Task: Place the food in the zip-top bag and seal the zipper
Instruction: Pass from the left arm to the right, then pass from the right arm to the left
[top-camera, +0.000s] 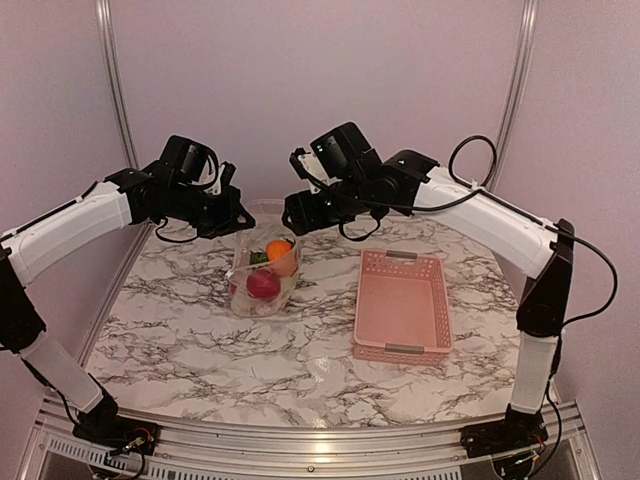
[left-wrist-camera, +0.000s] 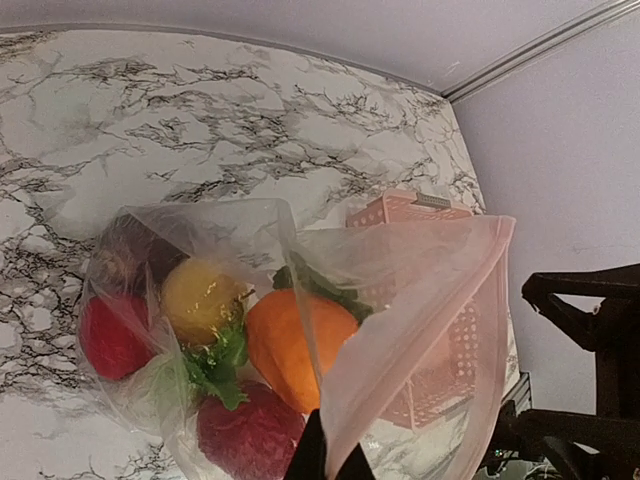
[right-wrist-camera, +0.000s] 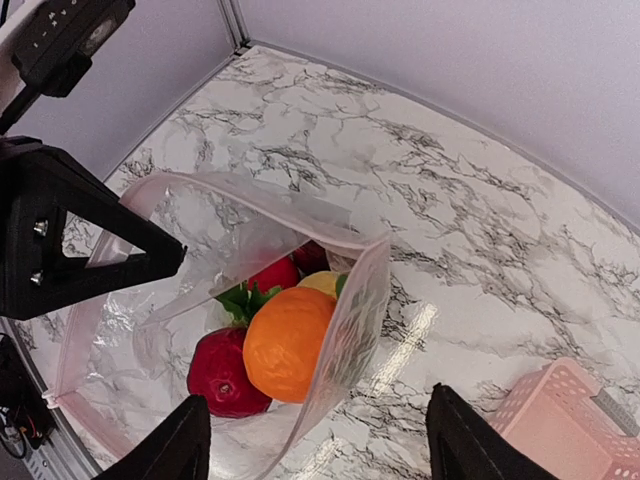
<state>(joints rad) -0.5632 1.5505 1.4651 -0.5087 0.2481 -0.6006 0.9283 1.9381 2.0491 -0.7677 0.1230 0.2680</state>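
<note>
The clear zip-top bag (top-camera: 262, 275) lies on the marble table at centre back, its mouth held up toward the far side. Inside are food pieces: an orange ball (right-wrist-camera: 288, 343), a dark red fruit (right-wrist-camera: 225, 375), a red ball (left-wrist-camera: 112, 335), a yellow piece (left-wrist-camera: 200, 297) and green leaves (left-wrist-camera: 215, 365). My left gripper (left-wrist-camera: 328, 462) is shut on the bag's mouth edge and lifts it. My right gripper (right-wrist-camera: 318, 445) is open and empty, hovering just above the bag's open mouth. The zipper strip (right-wrist-camera: 255, 208) runs along the raised rim, unsealed.
An empty pink slotted basket (top-camera: 402, 303) stands right of the bag, and shows in the right wrist view (right-wrist-camera: 572, 420). The left arm's gripper body (right-wrist-camera: 70, 235) hangs close to the bag's left rim. Enclosure walls and aluminium posts stand behind the table.
</note>
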